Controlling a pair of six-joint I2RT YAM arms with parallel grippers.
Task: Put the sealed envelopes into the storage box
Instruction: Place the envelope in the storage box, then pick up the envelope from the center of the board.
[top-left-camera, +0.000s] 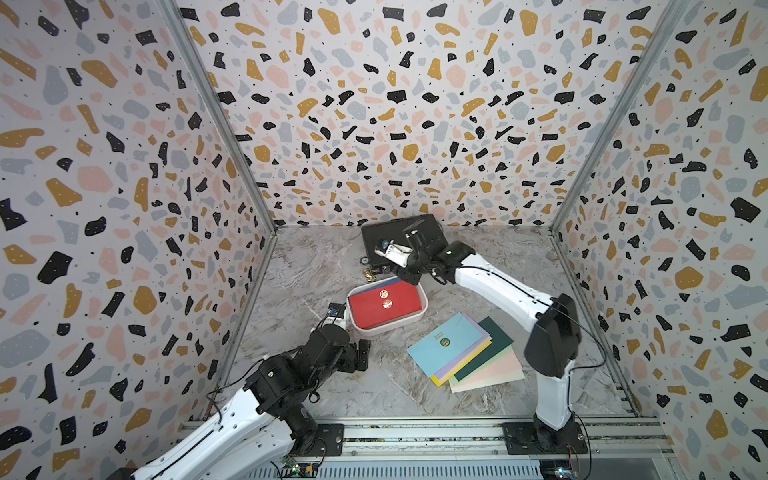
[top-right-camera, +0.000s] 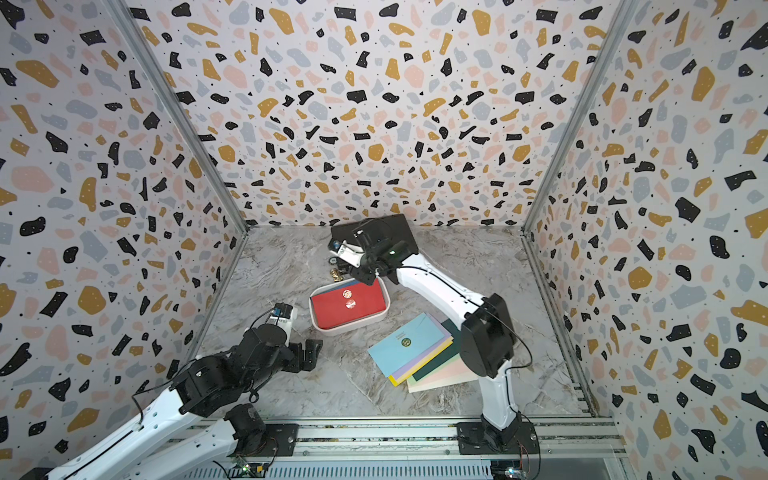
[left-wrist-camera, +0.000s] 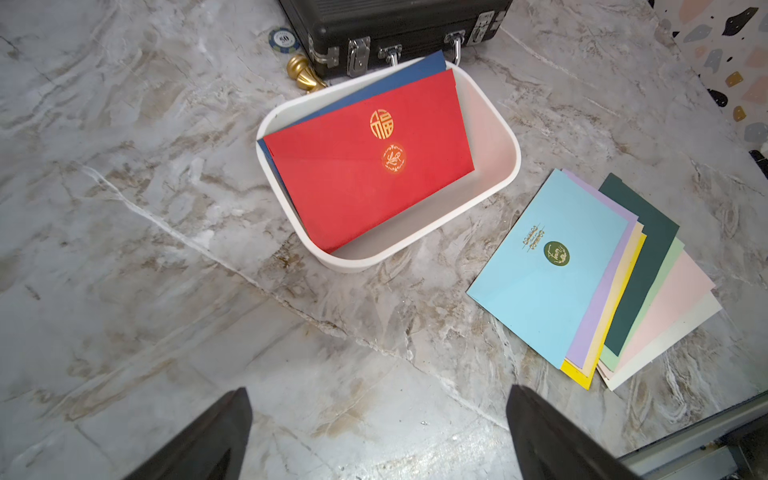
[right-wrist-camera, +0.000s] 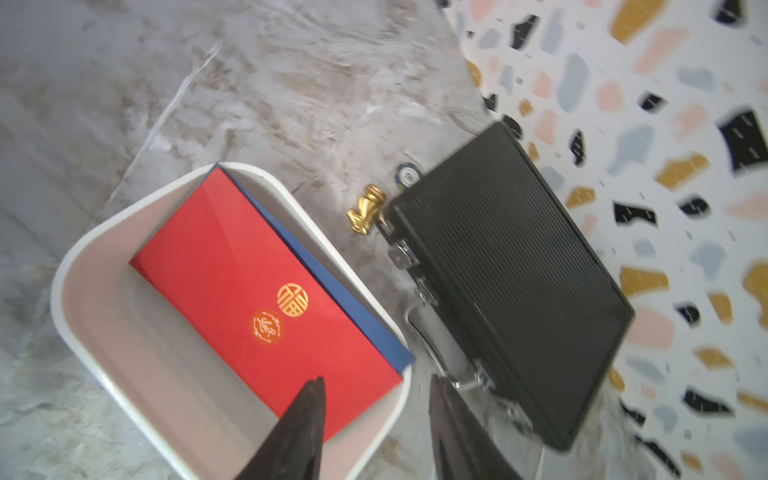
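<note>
Okay, the red envelope (top-left-camera: 384, 305) lies flat in the storage box (left-wrist-camera: 494, 137), on top of a navy envelope (left-wrist-camera: 415, 70) whose edge pokes out toward the black briefcase (right-wrist-camera: 507, 282). The other sealed envelopes are a fanned stack (top-left-camera: 465, 353) on the surface (left-wrist-camera: 124, 208), well apart from the box on its near-right side, with the light blue envelope (left-wrist-camera: 552, 274) on top, seal up. In both top views the stack's long axis runs diagonally, near-left to far-right.

From the right gripper (right-wrist-camera: 376, 380) the fan lies back toward the robot's base, beside that arm's elbow. The right gripper hangs above the box corner nearest the briefcase, jaws partly apart, with nothing between them. The left gripper (left-wrist-camera: 379, 390) hovers over bare surface just near-left of the box, jaws spread wide and empty.

Judgement: the left gripper sits nearer the fan's left corner, but the fan lies on the right arm's side, so either could take the blue one next.
</note>
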